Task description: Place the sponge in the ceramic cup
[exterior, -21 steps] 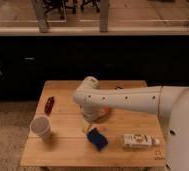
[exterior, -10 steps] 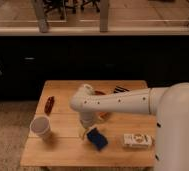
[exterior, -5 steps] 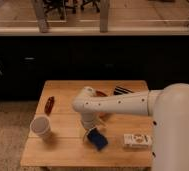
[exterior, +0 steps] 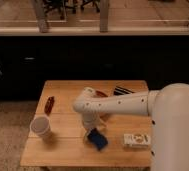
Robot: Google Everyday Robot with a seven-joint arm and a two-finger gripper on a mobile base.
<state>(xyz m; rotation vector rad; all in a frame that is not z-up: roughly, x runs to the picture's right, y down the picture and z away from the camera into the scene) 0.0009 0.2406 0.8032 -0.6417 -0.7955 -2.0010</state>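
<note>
One sponge (exterior: 97, 139): dark blue, lying tilted on the tabletop (exterior: 63, 150), close to the front edge and about midway along it.
Gripper (exterior: 91, 128): pointing down, just above and behind the sponge; jaws spread wide, holding nothing.
Ceramic cup (exterior: 41, 127): white, upright, near the front left corner, well apart from the sponge.
White box (exterior: 137, 140): lying flat near the front right corner, beside the sponge.
Red-brown item (exterior: 49, 104): by the left edge, behind the cup.
Dark striped item (exterior: 121, 91): at the far edge.
</note>
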